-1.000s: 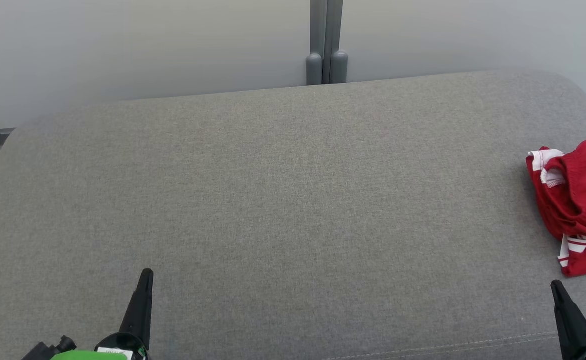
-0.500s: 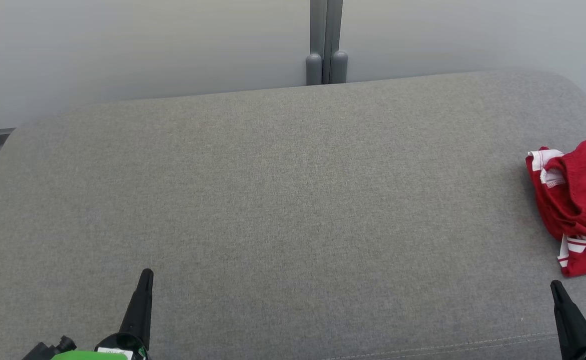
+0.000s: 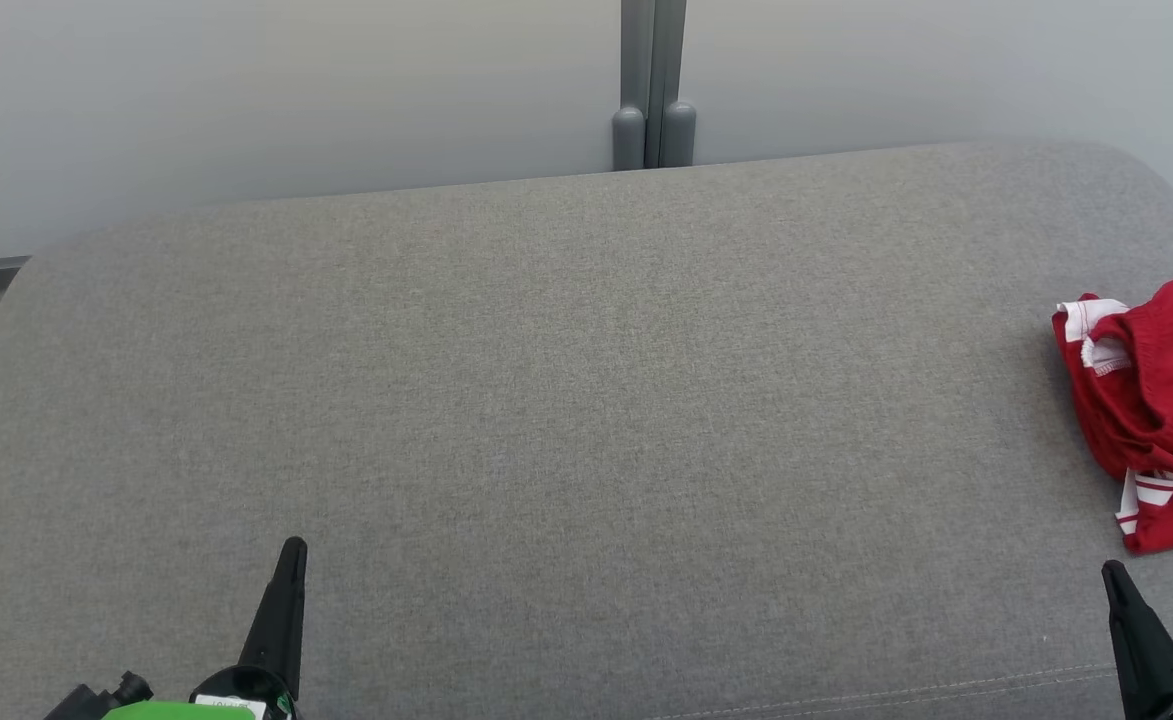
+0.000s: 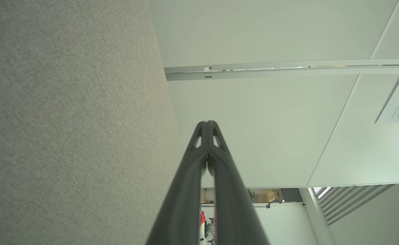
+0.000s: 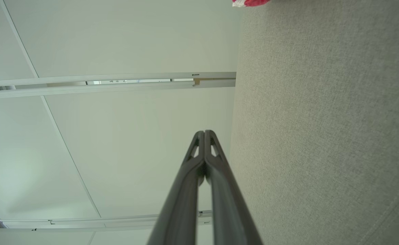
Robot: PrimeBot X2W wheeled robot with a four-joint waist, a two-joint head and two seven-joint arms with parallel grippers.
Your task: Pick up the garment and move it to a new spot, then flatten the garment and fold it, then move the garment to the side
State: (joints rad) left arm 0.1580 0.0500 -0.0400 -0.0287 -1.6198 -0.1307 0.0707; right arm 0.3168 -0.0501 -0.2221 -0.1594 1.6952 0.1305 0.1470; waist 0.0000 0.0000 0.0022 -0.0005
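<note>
Your head camera looks forward and down across the grey worktop (image 3: 586, 400) to the pale wall (image 3: 246, 100). Both wrist cameras sit low and close over it, rolled sideways, sighting along their jaws at that wall. Head and right wrist views share the red garment (image 3: 1156, 400).

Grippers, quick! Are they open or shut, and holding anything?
Left gripper: shut, holding nothing.
Right gripper: shut, holding nothing.

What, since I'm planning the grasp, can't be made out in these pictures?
Head view: the garment runs off the right edge; full outline and type unknown.
Right wrist view: the top edge cuts it to a red sliver.
Left wrist view: distant clutter by the left gripper, too small.
</note>
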